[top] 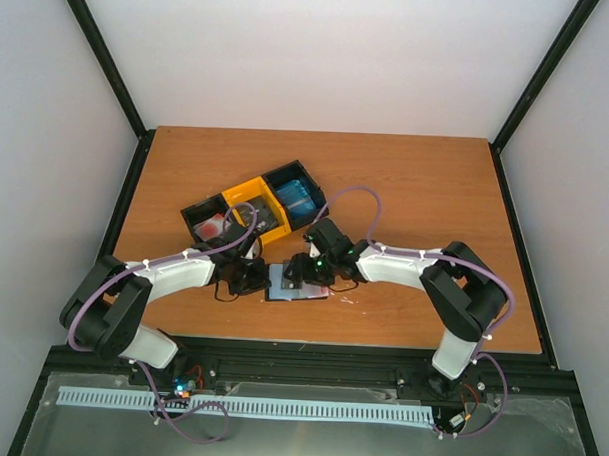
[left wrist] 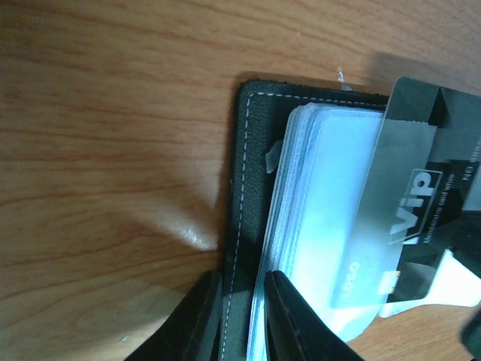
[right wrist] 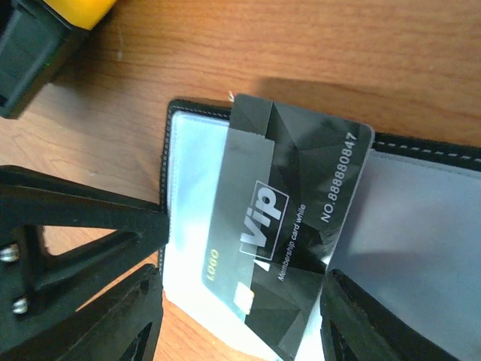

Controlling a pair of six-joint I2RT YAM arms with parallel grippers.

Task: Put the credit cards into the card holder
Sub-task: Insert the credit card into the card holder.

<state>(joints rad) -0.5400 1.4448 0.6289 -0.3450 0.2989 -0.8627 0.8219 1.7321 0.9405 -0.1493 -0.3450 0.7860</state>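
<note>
Wooden table (top: 416, 192) bears an open black card holder (left wrist: 248, 150). Left gripper (left wrist: 244, 320) is slightly open over the holder's cover edge; right gripper (right wrist: 244, 278) has its fingers apart either side of a dark credit card (right wrist: 301, 188) lying partly in the holder's pocket.

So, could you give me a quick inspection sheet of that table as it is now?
Surface: wooden table, no spills seen.
Job's things: holder lies open on the table; a dark card is partly inside a pocket, the rest sticking out.
Clutter: black-and-yellow tray behind, holding blue cards and red-and-white cards in its end compartments.
Tools: left tool is slightly open over the holder's edge; right tool is open, straddling the card.
Cables: purple cables run along both arms, one looping over the tray.
Surroundings: white walls, black frame posts.
</note>
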